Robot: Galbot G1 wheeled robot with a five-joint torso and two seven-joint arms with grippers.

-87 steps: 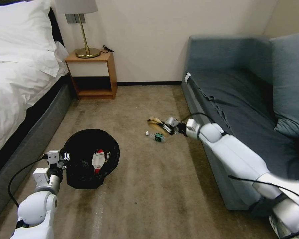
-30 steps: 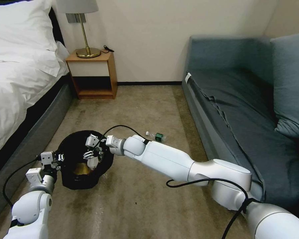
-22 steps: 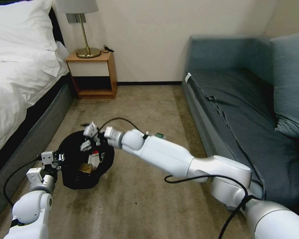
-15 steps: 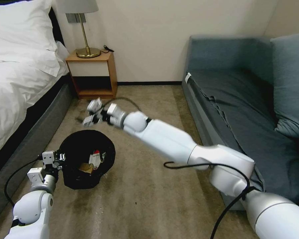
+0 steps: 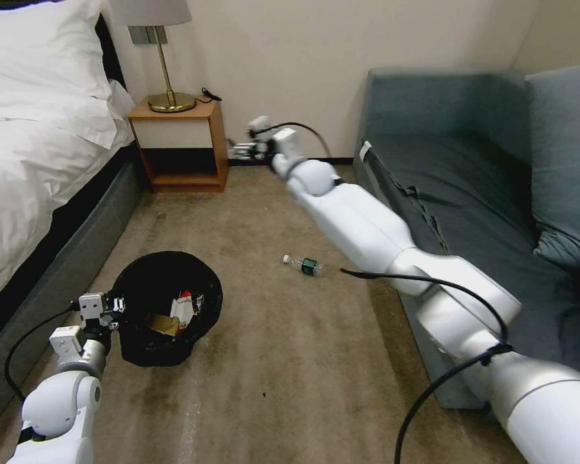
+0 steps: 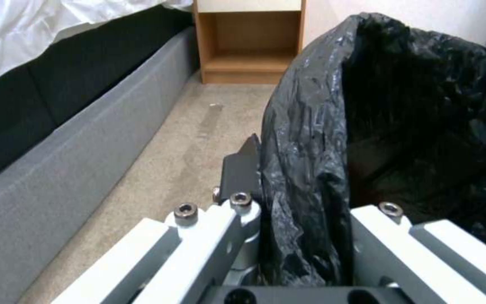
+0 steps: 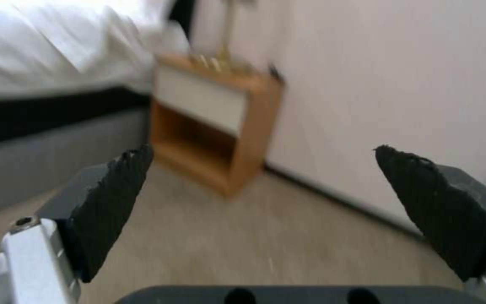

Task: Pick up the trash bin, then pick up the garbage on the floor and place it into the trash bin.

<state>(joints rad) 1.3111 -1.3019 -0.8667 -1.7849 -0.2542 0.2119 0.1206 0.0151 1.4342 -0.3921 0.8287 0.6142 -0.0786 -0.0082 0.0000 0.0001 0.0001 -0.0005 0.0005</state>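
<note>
On the left, the left gripper (image 5: 113, 304) is clamped onto the rim of the small round trash bin lined with a crinkly black plastic bag (image 5: 167, 309), gripping bag and rim between its fingers (image 6: 242, 169), and inside the bin lie a red-and-white snack packet (image 5: 185, 305) and a crumpled brown paper bag (image 5: 163, 324). Further right, a small clear bottle with a green label (image 5: 304, 264) lies on the beige carpet (image 5: 290, 361), well apart from the bin and near the grey-blue sofa (image 5: 470, 193). The right arm stretches out above the floor toward the far wall, its right gripper (image 5: 243, 148) spread wide and empty, beside the wooden nightstand (image 5: 177, 145).
</note>
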